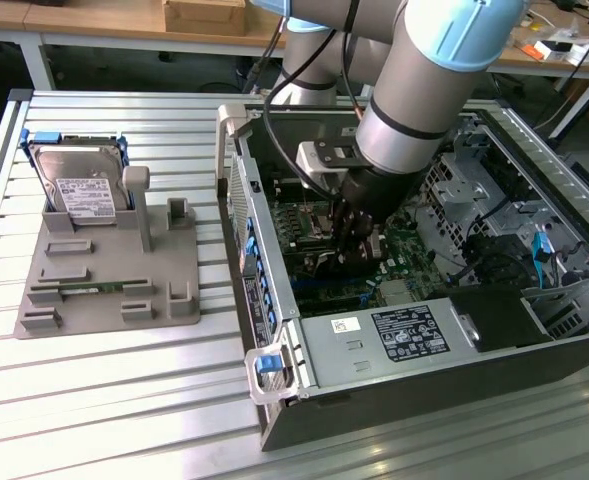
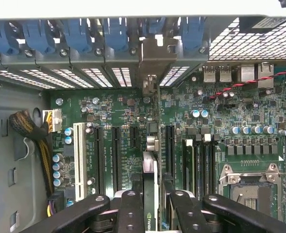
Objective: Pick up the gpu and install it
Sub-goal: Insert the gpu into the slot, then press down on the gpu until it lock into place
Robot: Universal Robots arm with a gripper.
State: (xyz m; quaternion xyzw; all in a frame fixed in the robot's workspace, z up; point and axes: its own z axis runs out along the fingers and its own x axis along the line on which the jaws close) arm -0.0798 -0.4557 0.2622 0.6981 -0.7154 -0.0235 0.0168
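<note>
The gpu [image 2: 150, 167] is a thin dark card seen edge-on, and its silver bracket [image 2: 150, 58] reaches the row of blue slot latches at the case's rear wall. My gripper [image 2: 152, 206] is shut on it, one black finger [image 2: 130, 211] on each side of the card. It stands upright over the green motherboard [image 2: 123, 109], between the long black expansion slots. In the exterior view my gripper [image 1: 358, 245] is deep inside the open computer case [image 1: 274, 330], and the arm hides most of the card.
A silver hard drive [image 1: 79, 185] stands in a grey fixture [image 1: 114, 270] at the exterior view's left, with a green memory stick [image 1: 89, 290] lying in it. Around the arm are the power supply [image 1: 404, 335], drive cages [image 1: 474, 190] and cables. A CPU socket [image 2: 252, 182] lies beside the slots.
</note>
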